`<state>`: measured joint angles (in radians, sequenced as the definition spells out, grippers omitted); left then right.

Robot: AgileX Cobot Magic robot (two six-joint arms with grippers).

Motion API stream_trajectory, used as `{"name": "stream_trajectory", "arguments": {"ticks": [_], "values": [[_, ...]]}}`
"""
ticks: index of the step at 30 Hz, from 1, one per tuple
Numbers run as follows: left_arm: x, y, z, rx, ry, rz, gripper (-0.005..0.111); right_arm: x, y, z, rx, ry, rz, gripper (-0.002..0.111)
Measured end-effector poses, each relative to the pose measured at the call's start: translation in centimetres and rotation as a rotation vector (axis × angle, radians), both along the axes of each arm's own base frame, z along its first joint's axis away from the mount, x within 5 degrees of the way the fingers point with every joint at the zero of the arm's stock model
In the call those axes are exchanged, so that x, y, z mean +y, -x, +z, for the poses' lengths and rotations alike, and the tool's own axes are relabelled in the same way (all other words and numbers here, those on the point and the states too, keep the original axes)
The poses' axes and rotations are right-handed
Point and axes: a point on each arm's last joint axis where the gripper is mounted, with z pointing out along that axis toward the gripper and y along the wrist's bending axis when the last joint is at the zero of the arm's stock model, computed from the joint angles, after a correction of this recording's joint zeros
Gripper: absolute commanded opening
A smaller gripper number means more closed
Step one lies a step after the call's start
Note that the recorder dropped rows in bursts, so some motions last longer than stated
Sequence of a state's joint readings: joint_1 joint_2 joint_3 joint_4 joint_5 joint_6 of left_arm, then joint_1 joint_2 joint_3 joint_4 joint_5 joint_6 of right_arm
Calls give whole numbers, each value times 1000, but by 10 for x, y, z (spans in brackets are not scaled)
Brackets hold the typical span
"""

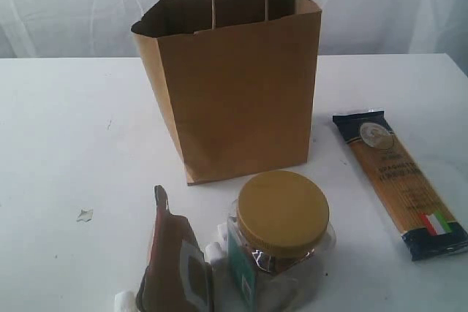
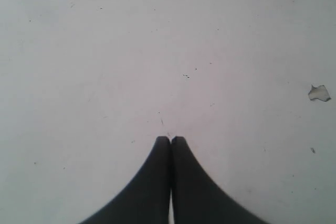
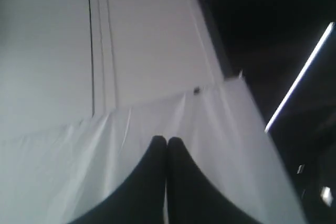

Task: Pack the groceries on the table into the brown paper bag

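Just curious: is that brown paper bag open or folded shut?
Open: the brown paper bag stands upright, its mouth gaping wide, with the inner back wall visible.

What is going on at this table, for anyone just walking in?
Nothing is being handled. The brown paper bag stands upright and open on the table. The mustard-lidded jar, pouch and spaghetti packet sit outside it. The left gripper is shut over bare table; the right gripper, also shut, faces white cloth.
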<state>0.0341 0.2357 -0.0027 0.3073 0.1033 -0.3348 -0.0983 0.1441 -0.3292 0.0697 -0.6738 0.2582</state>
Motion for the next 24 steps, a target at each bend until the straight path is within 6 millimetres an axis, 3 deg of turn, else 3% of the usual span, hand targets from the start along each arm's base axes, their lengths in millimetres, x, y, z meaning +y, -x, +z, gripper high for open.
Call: {"name": "stream_trajectory", "arguments": {"ticks": [2, 4, 7, 9, 11, 14, 16, 20, 24], "values": [[0, 0, 0, 0, 0, 0, 0, -6, -1, 42, -91, 29, -150, 0], [0, 0, 0, 0, 0, 0, 0, -13, -14, 76, -91, 59, -322, 0], [0, 0, 0, 0, 0, 0, 0, -24, -64, 102, 106, 134, -526, 0], [0, 0, 0, 0, 0, 0, 0, -31, -106, 99, 320, 206, -590, 0], [0, 0, 0, 0, 0, 0, 0, -34, -154, 80, 569, 324, -596, 0], [0, 0, 0, 0, 0, 0, 0, -33, -221, 23, 945, 484, -464, 0], [0, 0, 0, 0, 0, 0, 0, -26, -249, -18, 1162, 574, -292, 0], [0, 0, 0, 0, 0, 0, 0, -7, -265, -69, 1451, 637, 70, 0], [0, 0, 0, 0, 0, 0, 0, 3, -262, -93, 1656, 620, 297, 0]]}}
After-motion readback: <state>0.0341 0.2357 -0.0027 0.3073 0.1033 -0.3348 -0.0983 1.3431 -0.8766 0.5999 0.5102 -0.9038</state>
